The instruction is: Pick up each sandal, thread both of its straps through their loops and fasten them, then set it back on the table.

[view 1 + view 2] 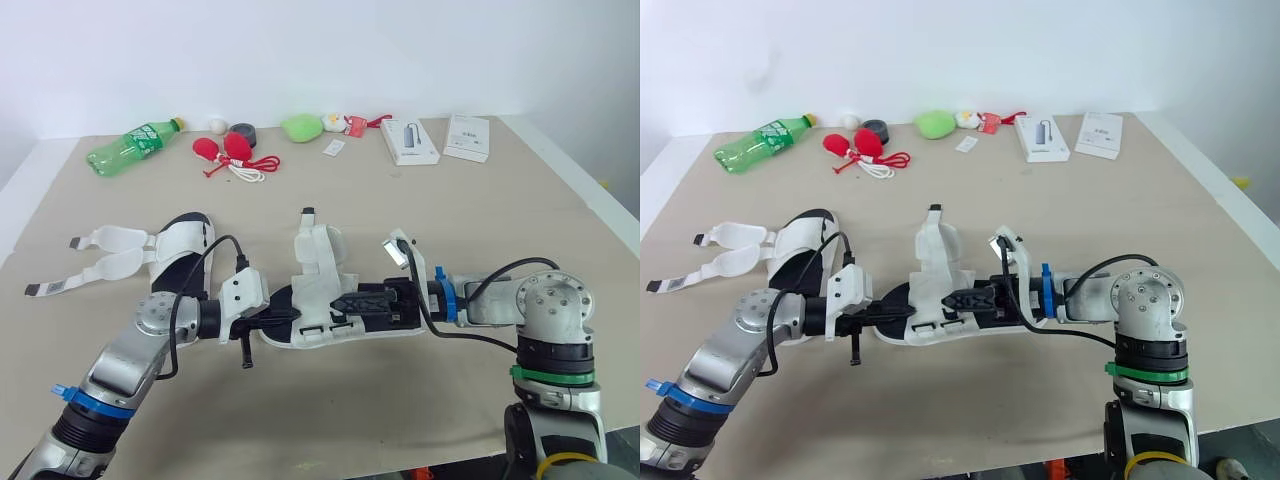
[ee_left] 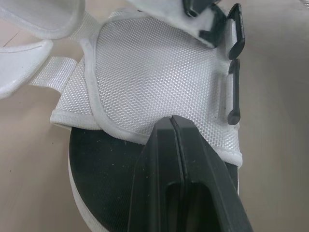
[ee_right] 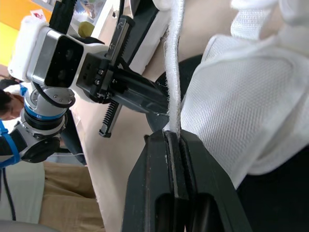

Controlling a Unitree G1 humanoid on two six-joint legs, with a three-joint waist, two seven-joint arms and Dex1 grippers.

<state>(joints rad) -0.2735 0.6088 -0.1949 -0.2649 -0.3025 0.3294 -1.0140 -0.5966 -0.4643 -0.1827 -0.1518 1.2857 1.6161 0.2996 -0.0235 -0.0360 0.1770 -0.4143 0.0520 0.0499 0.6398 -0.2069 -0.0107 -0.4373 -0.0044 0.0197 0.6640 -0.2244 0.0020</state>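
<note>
Reaching inward, both forearms level, right jaws pinching sandal strap [image 3: 174,63]

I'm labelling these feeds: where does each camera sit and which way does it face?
Left eye view: on the head, looking forward and down over the table; left arm and right arm reach to the middle sandal.
Right eye view: that camera's other eye, same scene.
Left wrist view: on the left wrist, along the shut left gripper at the sandal's white mesh.
Right wrist view: on the right wrist, along the right gripper pinching a white strap; the left gripper beyond.
Both wrist views share that sandal.
</note>
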